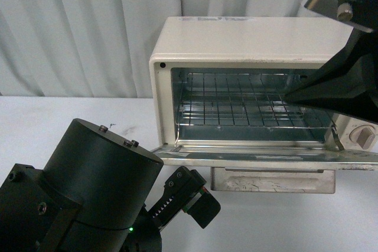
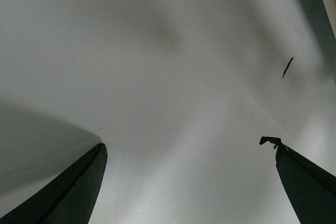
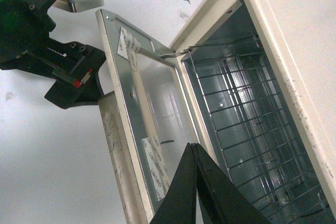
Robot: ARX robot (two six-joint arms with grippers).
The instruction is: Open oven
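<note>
The cream-white oven (image 1: 236, 42) stands on the white table at centre right. Its door (image 1: 266, 156) is folded down flat, with the beige bar handle (image 1: 273, 180) at the front edge. The wire rack (image 1: 248, 107) shows inside. One beige knob (image 1: 361, 138) shows at the right. My right gripper (image 1: 293, 94) is shut and empty, its tip in front of the open cavity above the door; in the right wrist view (image 3: 192, 148) it points at the door's inner side. My left gripper (image 1: 192, 199) is open and empty, low, just left of the handle; its wrist view (image 2: 186, 142) shows bare table and a beige edge in the top right corner.
A white curtain (image 1: 88, 28) hangs behind the table (image 1: 59, 122). My left arm's dark housing (image 1: 88, 187) fills the lower left. In the right wrist view the left gripper (image 3: 73, 77) sits beside the door's edge (image 3: 118, 129).
</note>
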